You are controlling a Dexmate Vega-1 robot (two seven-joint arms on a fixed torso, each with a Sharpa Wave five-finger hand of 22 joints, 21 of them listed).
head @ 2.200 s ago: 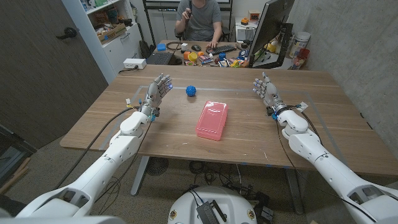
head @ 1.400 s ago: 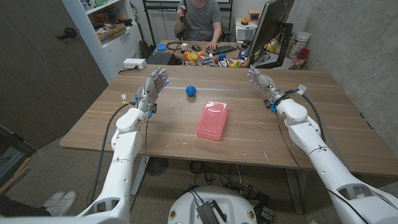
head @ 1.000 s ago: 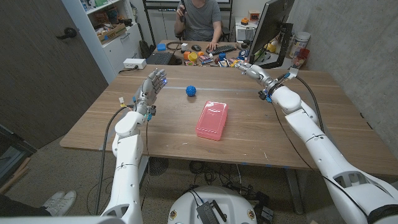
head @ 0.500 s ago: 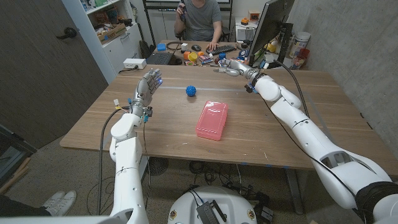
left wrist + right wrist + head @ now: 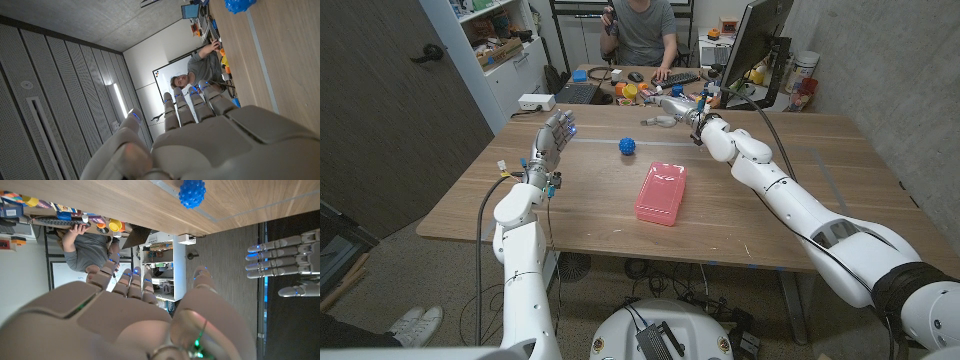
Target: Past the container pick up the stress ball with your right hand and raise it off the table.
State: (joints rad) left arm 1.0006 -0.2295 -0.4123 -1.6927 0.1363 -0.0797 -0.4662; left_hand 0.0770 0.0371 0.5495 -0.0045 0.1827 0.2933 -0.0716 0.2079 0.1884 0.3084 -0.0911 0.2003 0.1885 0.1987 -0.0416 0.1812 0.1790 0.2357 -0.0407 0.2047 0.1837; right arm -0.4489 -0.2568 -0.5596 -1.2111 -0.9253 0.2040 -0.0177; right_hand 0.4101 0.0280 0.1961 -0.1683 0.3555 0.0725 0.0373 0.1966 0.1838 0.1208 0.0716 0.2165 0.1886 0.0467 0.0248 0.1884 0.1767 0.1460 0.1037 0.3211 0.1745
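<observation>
Stress ball (image 5: pixel 628 146) sat on table (image 5: pixel 740 215), far of pink container (image 5: pixel 661 193), untouched. Right hand (image 5: pixel 665 107) spread, empty, hovered just right of ball. Left hand (image 5: pixel 553 136) spread, raised. Grasp and lift remained.

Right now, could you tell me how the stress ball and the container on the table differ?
The stress ball is blue, round and spiky; the container is pink, flat and rectangular. The ball is much smaller than the container. The ball lies farther from the robot, past the container. Both rest on the wooden table, untouched by either hand.
</observation>
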